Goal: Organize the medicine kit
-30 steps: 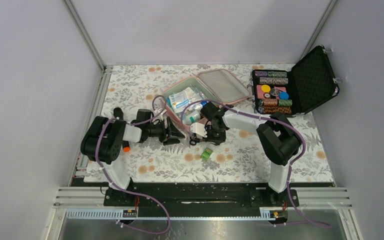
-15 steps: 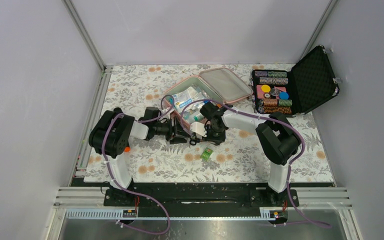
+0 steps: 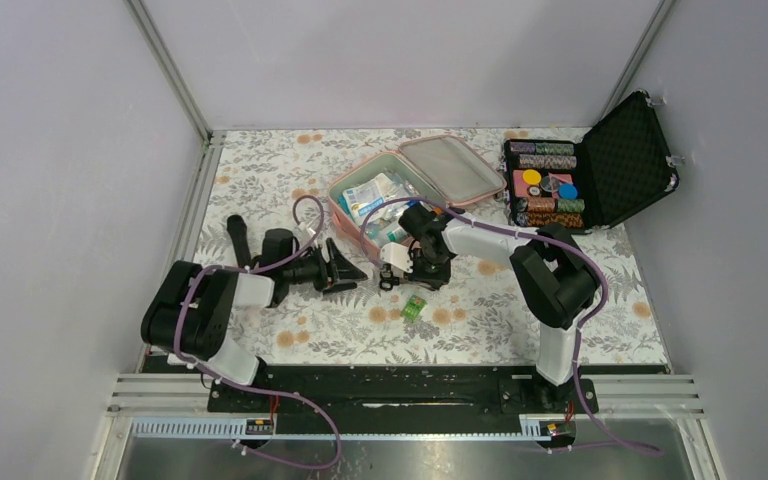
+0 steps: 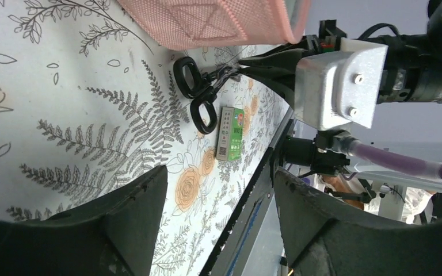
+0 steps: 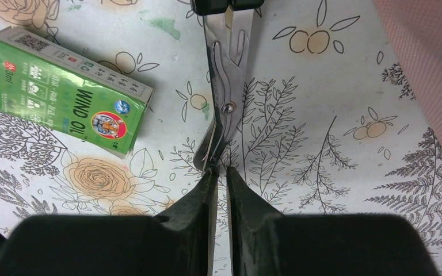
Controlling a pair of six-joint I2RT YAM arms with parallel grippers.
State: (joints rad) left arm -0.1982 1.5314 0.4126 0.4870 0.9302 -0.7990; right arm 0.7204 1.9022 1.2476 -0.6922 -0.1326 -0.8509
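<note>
The pink medicine kit (image 3: 450, 172) lies open at the far middle of the floral surface (image 3: 480, 310), just in front of it the right fingers (image 5: 206, 198) are clenched on the blade tips of the scissors (image 5: 225, 86) beside a green box (image 5: 69, 92), and the left fingers (image 4: 138, 207) stand spread and empty.

From above and behind I overlook the whole counter (image 3: 480, 320); both my wrist cameras look closely at the scissors (image 5: 221, 75) and green box (image 5: 69, 92).

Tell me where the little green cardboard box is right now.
From above, the small green cardboard box lies mid-table on the flowered mat, near-side of the black-handled metal scissors the right end effector grips.
</note>
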